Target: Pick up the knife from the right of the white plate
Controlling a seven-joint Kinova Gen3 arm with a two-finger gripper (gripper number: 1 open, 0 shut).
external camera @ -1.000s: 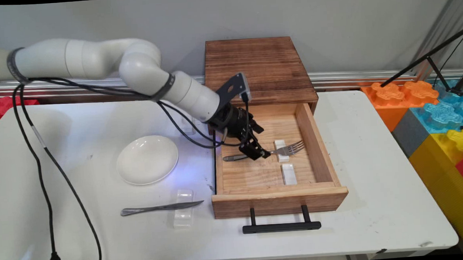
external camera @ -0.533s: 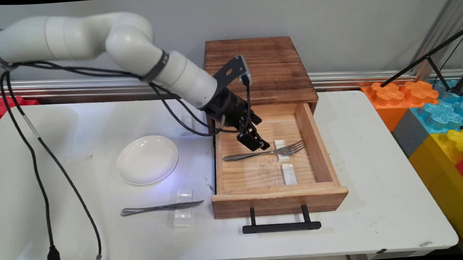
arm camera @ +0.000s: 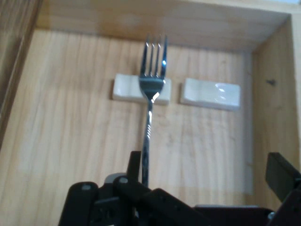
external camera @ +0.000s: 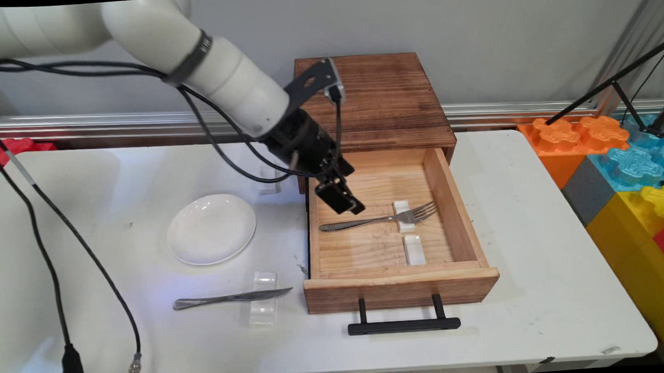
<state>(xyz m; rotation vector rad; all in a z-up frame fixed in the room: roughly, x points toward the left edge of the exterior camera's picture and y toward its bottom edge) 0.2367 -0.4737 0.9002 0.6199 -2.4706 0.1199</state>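
Observation:
A silver fork (external camera: 379,219) lies in the open wooden drawer (external camera: 457,214), its neck across a white rest (external camera: 403,215). A second white rest (external camera: 414,249) lies empty beside it. My gripper (external camera: 349,207) hangs above the fork's handle end, over the drawer's left half, touching nothing. In the hand view the fork (arm camera: 149,108) runs straight ahead from between my fingers, across the rest (arm camera: 127,89), with the empty rest (arm camera: 210,93) to its right. The gripper (arm camera: 207,165) is open and holds nothing.
The drawer sticks out of a dark wooden cabinet (external camera: 372,93) and has a black handle (external camera: 403,325) at its front. A white plate (external camera: 211,228) sits left of the drawer. A knife (external camera: 230,299) lies across a clear rest (external camera: 263,309). Coloured blocks (external camera: 621,165) stand at the right.
The gripper has risen from the fork's handle and drawn back up and to the left. The fork stays on its rest in the drawer.

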